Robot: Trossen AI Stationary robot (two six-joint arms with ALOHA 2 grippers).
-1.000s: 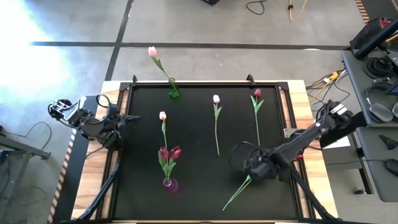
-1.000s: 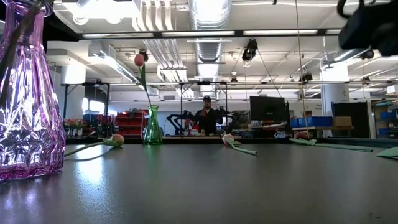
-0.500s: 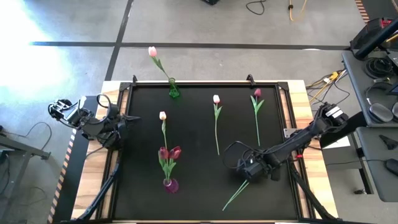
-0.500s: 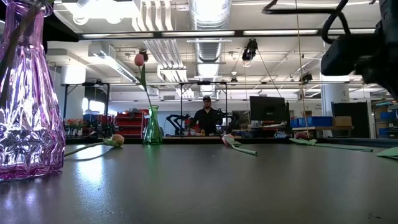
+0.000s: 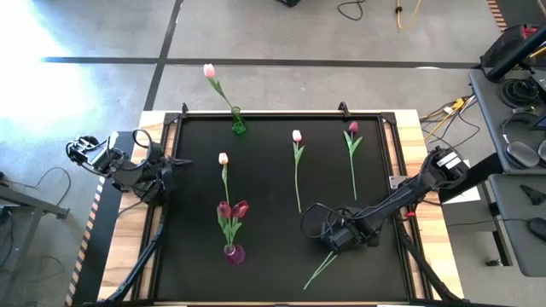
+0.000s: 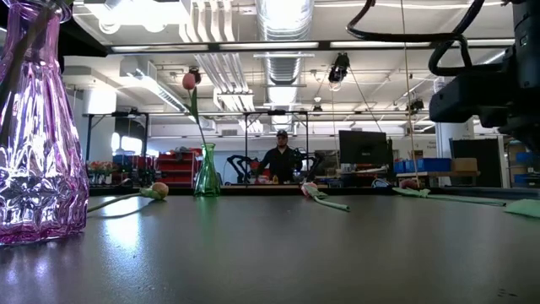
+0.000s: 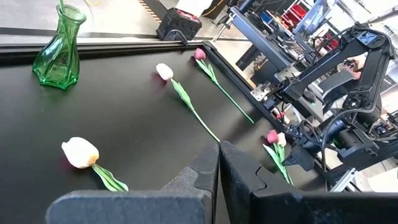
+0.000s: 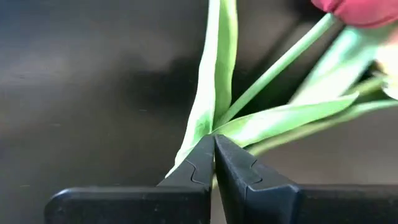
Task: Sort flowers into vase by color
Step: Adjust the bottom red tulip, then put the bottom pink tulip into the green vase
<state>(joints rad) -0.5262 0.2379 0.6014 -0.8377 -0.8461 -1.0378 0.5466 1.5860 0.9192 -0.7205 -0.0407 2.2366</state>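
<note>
Now right gripper (jaws closed) pinches tulip.

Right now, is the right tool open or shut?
Shut. In the right wrist view, the right tool has its fingers pressed together with no gap, pinching the green stem of a flower lying on the table.

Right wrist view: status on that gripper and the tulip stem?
Right gripper shut at green stem of dark red tulip, grip unconfirmed. Left gripper shut, parked at table's left edge. Pale tulip head close alongside.
</note>
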